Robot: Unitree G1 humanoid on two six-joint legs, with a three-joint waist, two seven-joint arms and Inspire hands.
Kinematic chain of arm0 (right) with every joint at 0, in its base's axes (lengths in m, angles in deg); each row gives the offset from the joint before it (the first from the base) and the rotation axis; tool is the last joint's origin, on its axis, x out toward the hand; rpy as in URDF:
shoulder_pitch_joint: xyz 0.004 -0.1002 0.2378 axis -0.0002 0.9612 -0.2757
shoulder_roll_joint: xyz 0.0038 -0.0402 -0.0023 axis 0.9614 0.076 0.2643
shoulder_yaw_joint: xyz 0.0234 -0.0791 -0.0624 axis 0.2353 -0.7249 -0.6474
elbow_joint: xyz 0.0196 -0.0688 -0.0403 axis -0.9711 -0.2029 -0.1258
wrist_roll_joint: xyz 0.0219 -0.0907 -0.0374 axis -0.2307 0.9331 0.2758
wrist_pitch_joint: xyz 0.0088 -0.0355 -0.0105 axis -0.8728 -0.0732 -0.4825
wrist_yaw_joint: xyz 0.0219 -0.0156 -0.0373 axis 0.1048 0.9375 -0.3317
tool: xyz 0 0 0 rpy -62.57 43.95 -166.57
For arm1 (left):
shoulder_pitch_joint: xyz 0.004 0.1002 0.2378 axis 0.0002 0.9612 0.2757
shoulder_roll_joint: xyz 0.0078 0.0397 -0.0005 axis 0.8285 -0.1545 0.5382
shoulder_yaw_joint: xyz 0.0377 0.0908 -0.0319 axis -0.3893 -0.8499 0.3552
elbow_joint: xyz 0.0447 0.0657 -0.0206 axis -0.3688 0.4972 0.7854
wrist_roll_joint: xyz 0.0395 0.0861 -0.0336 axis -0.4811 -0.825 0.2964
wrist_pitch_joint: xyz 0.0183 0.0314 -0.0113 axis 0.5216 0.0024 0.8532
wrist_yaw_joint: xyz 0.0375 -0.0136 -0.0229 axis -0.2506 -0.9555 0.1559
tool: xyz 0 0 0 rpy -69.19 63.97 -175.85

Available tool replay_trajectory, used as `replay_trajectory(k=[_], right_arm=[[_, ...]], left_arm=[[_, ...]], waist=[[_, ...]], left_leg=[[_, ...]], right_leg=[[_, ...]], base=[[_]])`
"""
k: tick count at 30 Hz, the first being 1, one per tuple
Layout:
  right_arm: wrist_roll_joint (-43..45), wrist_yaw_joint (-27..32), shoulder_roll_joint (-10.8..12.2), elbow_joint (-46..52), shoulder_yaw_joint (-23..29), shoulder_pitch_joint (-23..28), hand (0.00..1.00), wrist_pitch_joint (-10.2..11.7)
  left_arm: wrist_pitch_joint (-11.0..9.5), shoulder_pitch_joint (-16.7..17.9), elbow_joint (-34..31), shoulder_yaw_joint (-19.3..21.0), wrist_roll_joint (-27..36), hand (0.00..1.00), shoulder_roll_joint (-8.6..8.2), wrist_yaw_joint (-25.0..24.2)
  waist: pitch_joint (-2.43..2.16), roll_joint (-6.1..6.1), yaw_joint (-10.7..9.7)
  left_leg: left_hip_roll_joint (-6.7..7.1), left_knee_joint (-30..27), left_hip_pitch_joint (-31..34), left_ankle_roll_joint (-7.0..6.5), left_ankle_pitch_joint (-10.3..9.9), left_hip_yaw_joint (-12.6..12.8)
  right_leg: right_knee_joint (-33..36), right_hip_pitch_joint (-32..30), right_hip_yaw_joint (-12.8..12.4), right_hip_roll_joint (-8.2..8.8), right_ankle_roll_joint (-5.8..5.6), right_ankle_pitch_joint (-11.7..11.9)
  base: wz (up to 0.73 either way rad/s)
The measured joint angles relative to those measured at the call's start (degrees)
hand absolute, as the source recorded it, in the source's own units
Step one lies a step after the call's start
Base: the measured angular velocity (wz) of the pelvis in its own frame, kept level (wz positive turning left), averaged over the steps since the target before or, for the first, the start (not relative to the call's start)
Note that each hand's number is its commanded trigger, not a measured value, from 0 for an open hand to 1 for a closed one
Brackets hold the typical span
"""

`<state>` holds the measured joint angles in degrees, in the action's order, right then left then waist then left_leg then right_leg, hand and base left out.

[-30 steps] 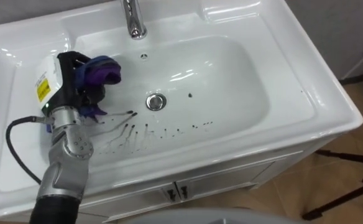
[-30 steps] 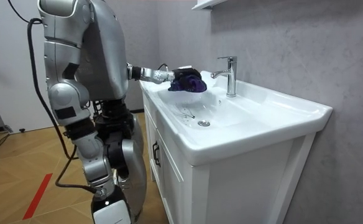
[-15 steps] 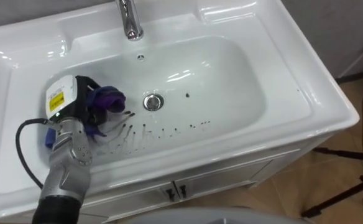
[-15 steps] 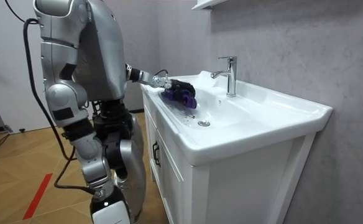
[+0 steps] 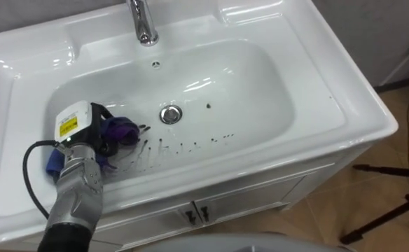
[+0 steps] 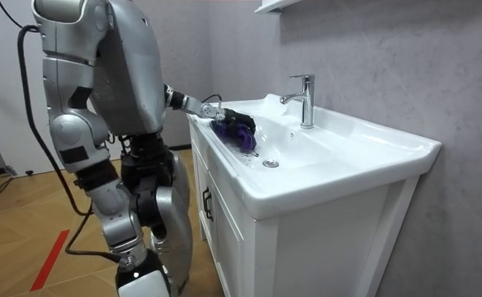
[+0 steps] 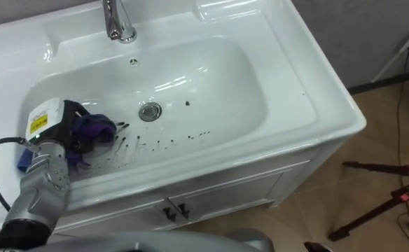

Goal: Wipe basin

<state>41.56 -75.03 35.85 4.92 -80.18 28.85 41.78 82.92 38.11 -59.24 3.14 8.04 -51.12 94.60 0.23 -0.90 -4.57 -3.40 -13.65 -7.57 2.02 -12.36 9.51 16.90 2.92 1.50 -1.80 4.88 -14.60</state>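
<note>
Left robot hand [image 5: 85, 133], clamped on the purple cloth [image 5: 122, 129], presses it to the basin [image 5: 260, 84] at nine o'clock of the drain [image 5: 170, 114], apparently placed to scrub the dark specks [image 5: 190, 145]

A white basin [image 5: 260, 84] sits atop a white cabinet [image 6: 307, 247] with two doors, against a grey wall; a chrome tap [image 5: 143, 24] stands upright on the back rim, an overflow hole [image 5: 155, 64] just below it; the drain [image 5: 170, 115] lies at the bowl's centre; dark specks and streaks [image 5: 190, 145] run along the bowl's near slope; a purple cloth [image 5: 120, 129] rests on the bowl's left floor, gripped in the left hand [image 5: 99, 136]; a red strip [image 6: 49, 260] lies on the wooden floor [image 6: 26, 214].
</note>
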Motion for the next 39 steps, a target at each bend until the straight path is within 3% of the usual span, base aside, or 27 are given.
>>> replay_trajectory(k=[4, 14, 24, 29, 33, 36, 39], right_arm=[[0.1, 0.2, -0.1, 0.1, 0.0, 0.1, 0.00, -0.1], [1.7, -0.5, -0.1, 0.4, 0.0, -0.3, 0.00, -1.3], [1.7, -0.5, -0.1, 0.5, -0.7, 0.0, 0.00, -1.3], [2.1, -1.1, 0.5, 0.4, -3.4, -0.3, 0.00, -2.4], [2.2, -1.1, 0.7, 0.4, -3.5, -0.2, 0.00, -3.0], [2.0, -1.1, 0.8, 0.5, -4.6, -0.3, 0.00, -3.7], [2.1, -1.1, 2.3, 0.4, -4.6, -0.3, 0.00, -3.7]], left_arm=[[0.6, -0.1, 1.0, -0.1, -0.2, 1.00, -0.01, -1.3], [2.5, -1.0, 1.4, 0.1, -0.8, 1.00, 0.00, -6.9], [1.9, -3.6, 3.9, -1.2, 1.1, 1.00, 0.00, -7.1], [2.0, -8.4, 8.3, -1.8, 4.4, 1.00, -1.22, -7.2], [2.1, -9.3, 8.5, -1.8, 5.1, 1.00, -2.23, -8.4], [2.0, -9.8, 8.5, -3.8, 7.3, 1.00, -2.36, -8.8], [1.7, -11.6, 9.0, -6.8, 11.6, 1.00, -2.50, -9.3]], waist=[[-0.28, -0.42, -0.1], [-0.21, 0.18, -1.5], [-0.01, 0.78, -1.5], [0.03, 1.93, -1.6], [0.01, 2.35, -1.9], [0.02, 2.88, -3.0], [0.33, 3.94, -3.6]], left_leg=[[-0.16, -0.7, -0.1, 0.00, 0.0, 0.9], [-0.97, -5.8, 2.0, 0.55, -0.8, 1.1], [-0.59, -4.0, 2.1, 0.46, -0.8, 1.5], [-0.77, -3.8, 2.1, 0.46, -0.8, 2.4], [-0.76, -4.3, 2.1, 0.46, -0.8, 3.2], [-0.79, -4.1, 1.8, 0.45, -0.9, 4.4], [-0.88, -4.0, 1.5, 0.28, -1.0, 4.7]], right_leg=[[0.4, -0.1, -1.2, -0.19, 0.17, 0.0], [3.2, -1.0, -1.5, -0.37, 1.13, -1.2], [5.0, -3.0, -1.8, -0.23, 0.86, -1.5], [5.1, -3.1, -1.7, -0.34, 0.68, -1.6], [5.1, -3.1, -2.4, -0.31, 0.36, -1.4], [5.0, -3.0, -2.9, -0.27, 0.17, -1.3], [4.7, -2.9, -3.0, -0.34, 0.12, -1.0]], base=[[-0.12], [-0.02], [0.00], [0.05], [-0.06], [-0.07], [-0.08]])
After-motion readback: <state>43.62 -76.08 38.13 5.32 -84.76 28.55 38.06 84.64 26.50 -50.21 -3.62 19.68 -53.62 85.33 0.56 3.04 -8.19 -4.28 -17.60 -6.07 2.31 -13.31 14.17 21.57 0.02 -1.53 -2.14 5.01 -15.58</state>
